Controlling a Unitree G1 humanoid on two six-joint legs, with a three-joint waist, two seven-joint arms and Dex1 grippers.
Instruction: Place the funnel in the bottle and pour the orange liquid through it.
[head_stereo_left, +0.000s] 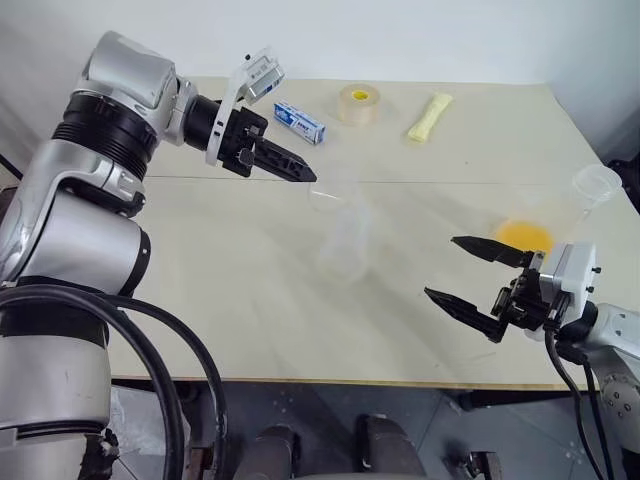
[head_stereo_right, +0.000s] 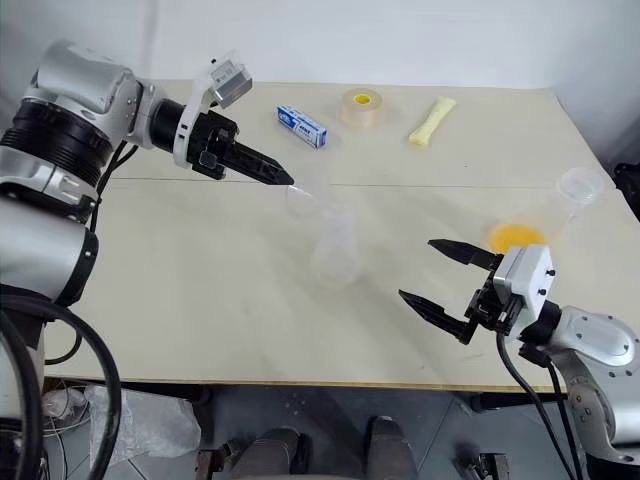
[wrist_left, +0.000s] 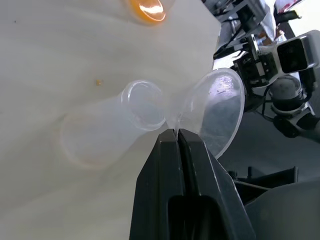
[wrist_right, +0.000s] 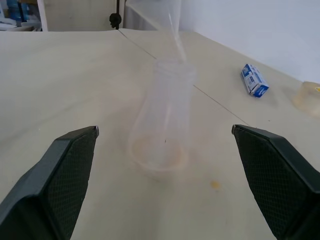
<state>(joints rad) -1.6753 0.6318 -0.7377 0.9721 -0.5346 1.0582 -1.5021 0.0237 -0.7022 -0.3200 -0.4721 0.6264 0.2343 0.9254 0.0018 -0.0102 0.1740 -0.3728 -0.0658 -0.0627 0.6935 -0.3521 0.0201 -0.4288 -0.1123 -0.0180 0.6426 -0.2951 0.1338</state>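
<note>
The left gripper (wrist_left: 176, 132), pinching the funnel (wrist_left: 216, 112) by its rim, holds it just above the bottle (wrist_right: 162, 117) standing mid-table; seating the spout in the neck likely comes next. The right gripper (head_stereo_left: 462, 271) waits spread wide near the orange liquid (head_stereo_left: 523, 236).

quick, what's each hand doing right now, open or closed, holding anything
Left hand: closed on the rim of the funnel, held just above the bottle.
Right hand: open, holding nothing.
</note>
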